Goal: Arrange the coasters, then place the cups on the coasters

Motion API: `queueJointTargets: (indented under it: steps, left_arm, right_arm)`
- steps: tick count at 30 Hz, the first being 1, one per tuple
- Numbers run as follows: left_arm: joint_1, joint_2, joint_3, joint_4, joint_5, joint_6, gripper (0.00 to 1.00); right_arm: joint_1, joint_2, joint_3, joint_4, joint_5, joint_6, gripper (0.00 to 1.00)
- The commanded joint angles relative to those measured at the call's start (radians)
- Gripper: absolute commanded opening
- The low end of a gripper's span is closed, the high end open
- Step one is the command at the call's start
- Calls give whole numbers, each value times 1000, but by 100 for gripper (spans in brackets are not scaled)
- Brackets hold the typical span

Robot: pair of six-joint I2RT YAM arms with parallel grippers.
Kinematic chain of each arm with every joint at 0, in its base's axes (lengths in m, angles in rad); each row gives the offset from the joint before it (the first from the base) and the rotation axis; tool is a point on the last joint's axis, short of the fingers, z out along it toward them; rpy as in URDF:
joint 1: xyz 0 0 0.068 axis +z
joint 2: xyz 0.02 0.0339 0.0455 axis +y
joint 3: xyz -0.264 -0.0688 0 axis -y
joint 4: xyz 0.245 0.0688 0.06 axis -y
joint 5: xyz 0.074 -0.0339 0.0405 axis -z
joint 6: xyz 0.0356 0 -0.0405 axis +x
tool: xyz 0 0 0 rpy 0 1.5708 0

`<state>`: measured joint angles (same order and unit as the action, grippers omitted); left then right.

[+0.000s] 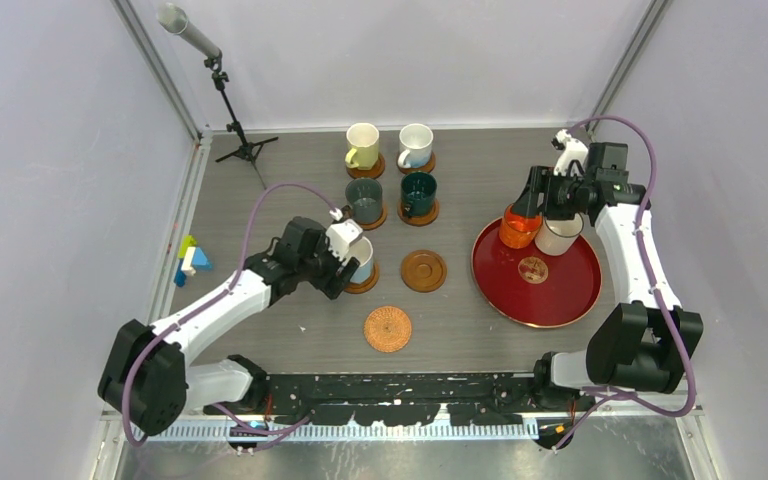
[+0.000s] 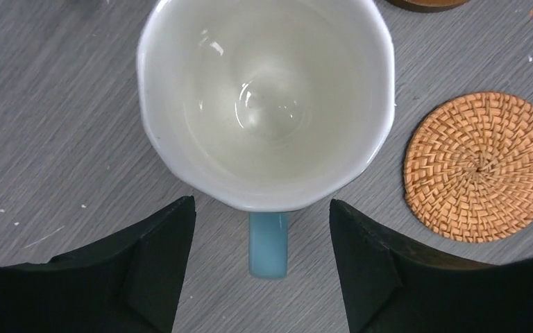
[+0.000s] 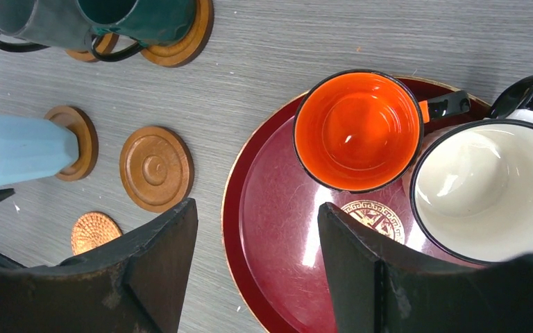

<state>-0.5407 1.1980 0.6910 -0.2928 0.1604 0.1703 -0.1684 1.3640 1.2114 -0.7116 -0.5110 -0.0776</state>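
The left gripper (image 2: pixel 260 208) stands open at the bottom of its wrist view. Its two black fingers (image 2: pixel 159 263) flank the pale blue handle (image 2: pixel 268 243) with bare table showing on both sides, so it grips nothing. Just above them the white-and-light-blue mug (image 2: pixel 264 104) sits upright (white inside, blue outside) on a wooden coaster (image 3: pixel 87 146), left of centre in the overhead view. To its right lies a bare wooden coaster (image 1: pixel 424 270), and below the two is the woven coaster (image 2: pixel 482 166), with nothing on it.

The right gripper (image 3: pixel 257 207) is likewise open and empty. It is above the red tray (image 3: pixel 277 229) at the right of the overhead view, close by the orange mug (image 3: pixel 357 128) and the cream mug (image 3: pixel 489 187), which stand side by side on the tray.

At upper centre the pale yellow mug (image 1: pixel 362 145), the white mug (image 1: pixel 415 145), the grey-teal mug (image 1: pixel 364 200) and the dark green mug (image 1: pixel 419 193) each occupy a coaster.
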Motion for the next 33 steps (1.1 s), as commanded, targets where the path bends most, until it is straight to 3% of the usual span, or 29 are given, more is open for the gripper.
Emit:
queueJointTargets:
  steps: [1, 5, 9, 18, 33]
  left_arm:
    - [9, -46, 104, -72, -5, 20, 74]
    - [11, -45, 211, -194, -4, 38, 90]
    - [16, -51, 319, -298, -17, 50, 99]
    - [20, -89, 390, -367, -17, 30, 100]
    - [21, -107, 368, -354, -23, 15, 100]
  right_arm:
    - [39, 10, 55, -8, 41, -36, 69]
    - [122, 77, 172, -66, 157, -60, 69]
    - [168, 192, 301, -116, 290, -45, 69]
    - [199, 414, 488, -174, 578, 105, 74]
    - [119, 567, 546, -261, 704, 463, 81]
